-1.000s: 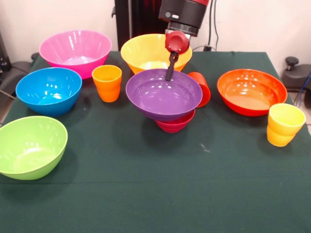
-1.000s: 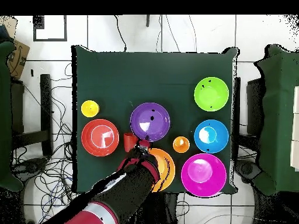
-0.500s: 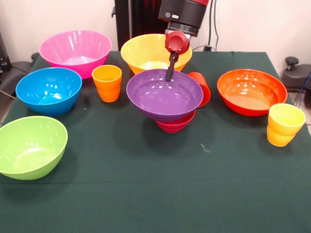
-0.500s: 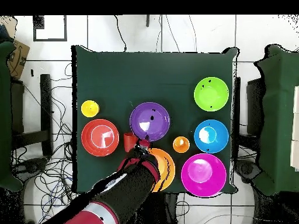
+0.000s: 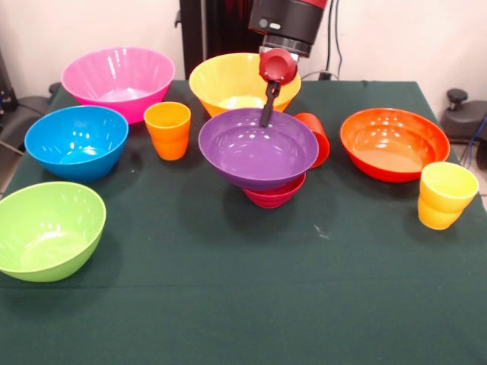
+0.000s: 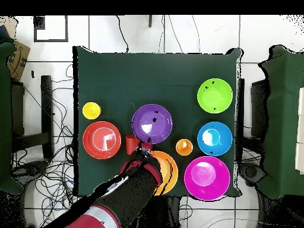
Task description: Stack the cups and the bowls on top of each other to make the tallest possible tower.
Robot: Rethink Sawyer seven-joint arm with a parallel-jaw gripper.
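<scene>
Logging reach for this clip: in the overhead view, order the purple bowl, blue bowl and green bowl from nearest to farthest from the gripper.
1. Purple bowl: the gripper sits at its rim, on the side toward the robot.
2. Blue bowl: off to the picture's right, mid-table.
3. Green bowl: right side, farther up the picture.

Seven bowls (image 5: pixel 118 74); three cups (image 5: pixel 168 129); one green-clothed table (image 5: pixel 251 289); one robot arm (image 5: pixel 288 23)

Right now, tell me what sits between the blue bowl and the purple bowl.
The orange cup stands between the blue bowl and the purple bowl, apart from both. Both views show it.
</scene>
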